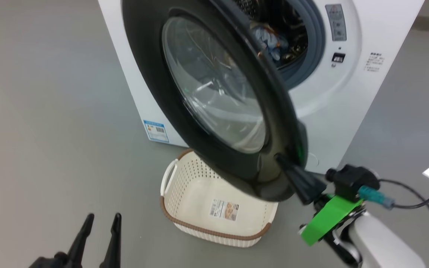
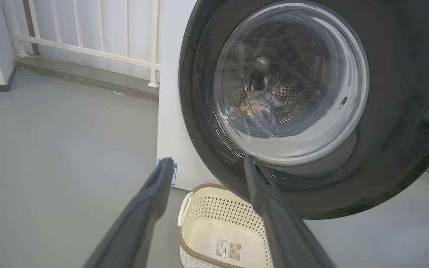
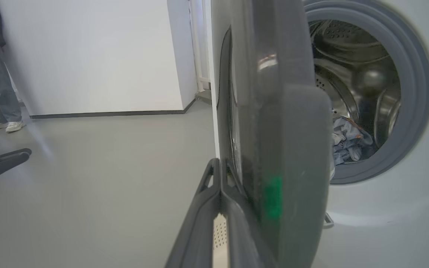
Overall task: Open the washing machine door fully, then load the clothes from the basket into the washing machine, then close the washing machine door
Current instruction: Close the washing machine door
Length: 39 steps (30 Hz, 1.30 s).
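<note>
With the clothes (image 1: 270, 41) in the washing machine (image 1: 330, 111), the clenched right pincer (image 1: 279, 159), tips against the glossy rim of the half-open washing machine door (image 1: 143, 67), may skid off mid-push; the left pincer (image 1: 102, 217) hangs released.

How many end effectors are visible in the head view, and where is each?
2. The left end effector is at lower left, open, beside the basket. The right end effector is at lower right, shut, its tip at the edge of the washing machine door.

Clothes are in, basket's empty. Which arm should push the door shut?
Right. The right gripper, jaws shut, sits against the washing machine door; the left gripper hangs apart, jaws open.
</note>
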Tool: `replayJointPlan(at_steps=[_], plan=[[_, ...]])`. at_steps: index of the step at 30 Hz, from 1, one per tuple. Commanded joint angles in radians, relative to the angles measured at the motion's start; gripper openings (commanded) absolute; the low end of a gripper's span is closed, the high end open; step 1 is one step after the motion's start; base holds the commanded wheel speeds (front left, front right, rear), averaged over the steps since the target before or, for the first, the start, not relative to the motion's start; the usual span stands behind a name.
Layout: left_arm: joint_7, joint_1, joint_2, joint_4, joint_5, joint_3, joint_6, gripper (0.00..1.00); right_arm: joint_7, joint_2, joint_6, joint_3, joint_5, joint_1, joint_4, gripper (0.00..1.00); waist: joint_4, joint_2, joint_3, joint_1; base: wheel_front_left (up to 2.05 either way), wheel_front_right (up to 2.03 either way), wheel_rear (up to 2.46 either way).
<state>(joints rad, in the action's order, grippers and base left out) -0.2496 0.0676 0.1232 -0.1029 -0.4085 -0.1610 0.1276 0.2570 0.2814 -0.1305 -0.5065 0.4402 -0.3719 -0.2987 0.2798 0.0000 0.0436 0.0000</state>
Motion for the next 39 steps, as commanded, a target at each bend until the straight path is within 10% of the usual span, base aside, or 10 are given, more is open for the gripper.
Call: replayJointPlan(at_steps=[1,39], plan=[[-0.012,-0.05,0.016,0.026,-0.006,0.031,0.003,1.0,0.005,0.011,0.0,0.009,-0.003,-0.033,0.02,0.0,-0.005,0.0,0.032,0.0,0.0,0.0,0.0],[-0.012,-0.25,-0.002,0.078,-0.034,0.021,0.003,1.0,0.005,0.188,0.0,0.136,0.003,-0.538,-0.142,0.0,0.027,0.0,0.4,0.0,0.0,0.0,0.0]])
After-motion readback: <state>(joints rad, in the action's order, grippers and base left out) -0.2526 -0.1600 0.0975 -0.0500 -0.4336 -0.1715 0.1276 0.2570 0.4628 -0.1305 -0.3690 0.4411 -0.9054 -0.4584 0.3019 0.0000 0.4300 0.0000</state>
